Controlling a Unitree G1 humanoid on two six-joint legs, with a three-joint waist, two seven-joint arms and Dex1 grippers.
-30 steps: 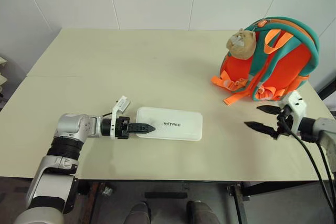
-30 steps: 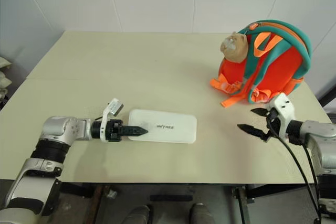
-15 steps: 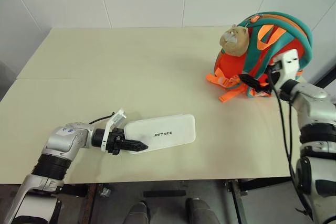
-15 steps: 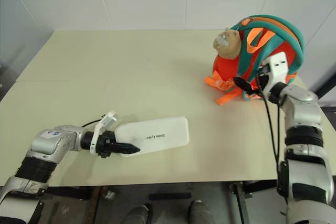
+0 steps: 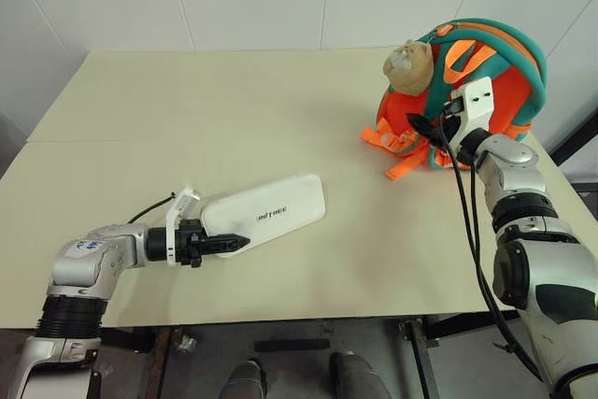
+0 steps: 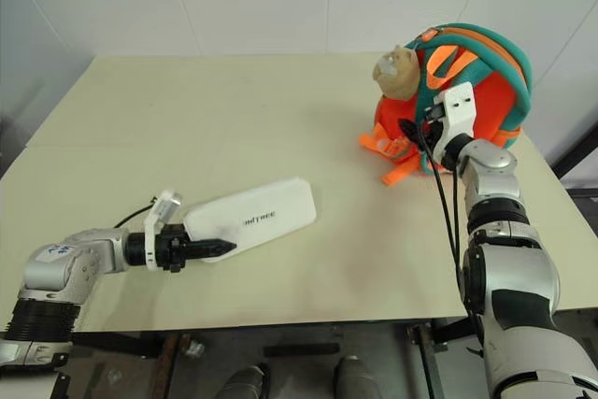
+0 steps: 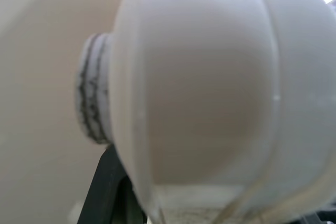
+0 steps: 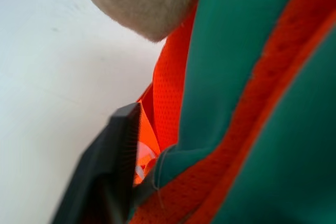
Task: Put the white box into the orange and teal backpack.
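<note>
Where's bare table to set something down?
Free: the table's whole far-left stretch, beyond the box, and the middle strip between box and backpack. Crowded: the far-right corner, with the backpack, its straps and the right gripper; near-left, the left gripper holds the box.

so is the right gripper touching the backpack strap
Touching. In the right wrist view a black finger of the right gripper presses against the teal strap edge of the orange and teal backpack, no gap between them.
</note>
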